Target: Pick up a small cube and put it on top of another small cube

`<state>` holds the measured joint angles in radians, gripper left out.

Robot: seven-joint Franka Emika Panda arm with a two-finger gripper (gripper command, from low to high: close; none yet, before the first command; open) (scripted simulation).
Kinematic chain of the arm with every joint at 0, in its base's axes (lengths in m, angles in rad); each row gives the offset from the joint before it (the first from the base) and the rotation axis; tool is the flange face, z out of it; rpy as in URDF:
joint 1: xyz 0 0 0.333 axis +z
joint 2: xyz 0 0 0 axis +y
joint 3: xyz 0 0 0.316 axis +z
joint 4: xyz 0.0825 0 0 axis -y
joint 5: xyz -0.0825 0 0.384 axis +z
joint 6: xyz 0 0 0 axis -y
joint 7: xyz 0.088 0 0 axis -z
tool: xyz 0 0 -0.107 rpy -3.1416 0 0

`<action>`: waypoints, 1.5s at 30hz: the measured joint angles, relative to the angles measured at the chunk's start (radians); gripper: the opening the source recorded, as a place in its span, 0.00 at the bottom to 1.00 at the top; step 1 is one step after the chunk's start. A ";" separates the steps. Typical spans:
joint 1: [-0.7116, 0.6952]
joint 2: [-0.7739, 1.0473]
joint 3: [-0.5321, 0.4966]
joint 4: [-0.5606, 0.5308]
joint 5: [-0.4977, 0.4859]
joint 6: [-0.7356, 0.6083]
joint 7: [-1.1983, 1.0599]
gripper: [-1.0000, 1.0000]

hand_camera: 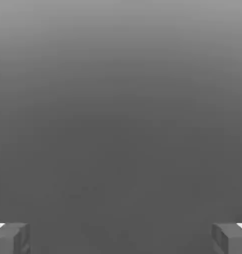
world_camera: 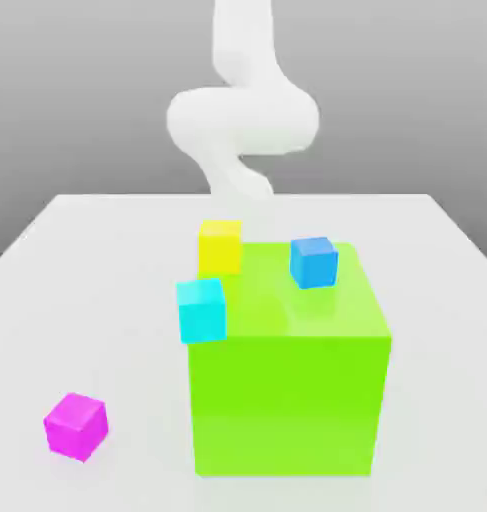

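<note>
We see the tool wide open in the hand view, its two fingers well apart, with nothing held. In the exterior view, the white arm stands beyond the big green block, which sits on the pale surface. We see the blue cube on top of the block, toward the exterior view's right. The yellow cube and, nearer us, the cyan cube show at its left edge; we can't tell whether either rests on it. The magenta cube lies on the surface, apart from the block on the exterior view's left, turned at an angle.
</note>
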<state>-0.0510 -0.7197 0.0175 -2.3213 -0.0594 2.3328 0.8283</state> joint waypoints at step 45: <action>-0.441 1.036 -0.034 -0.235 0.089 0.543 -0.232 0.00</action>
<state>-0.4919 0.3158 -0.0162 -2.5563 0.0292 2.8754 0.5968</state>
